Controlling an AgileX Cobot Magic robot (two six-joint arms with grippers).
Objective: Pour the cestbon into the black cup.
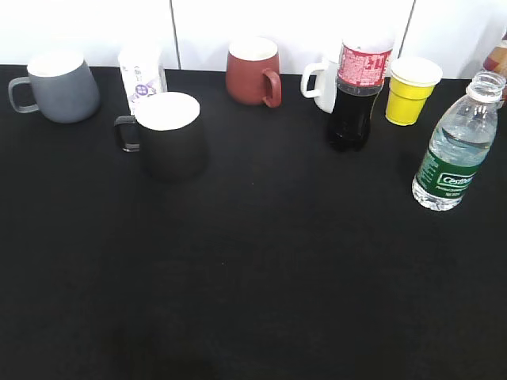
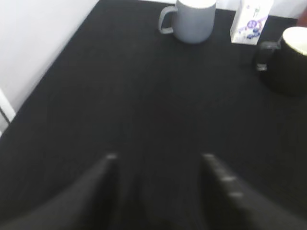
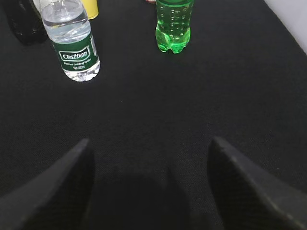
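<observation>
- The cestbon (image 1: 455,150) stands upright on the table (image 1: 261,277), its long axis vertical and its cap apparently off, well to the right of the black cup (image 1: 169,134) and just right of the yellow cup (image 1: 412,89).
- In the right wrist view the cestbon (image 3: 72,40) lies ahead and to the left of the right tool (image 3: 151,184), with the green bottle (image 3: 174,24) to its right.
- The right tool is spread wide and holds nothing; bare table shows between its fingers.
- The left tool (image 2: 158,191) is also spread apart and empty, with the black cup (image 2: 288,60) ahead and to its right.
- Judging by this, the right arm is nearer the cestbon and would need to swing left and forward to take it from the side.
</observation>
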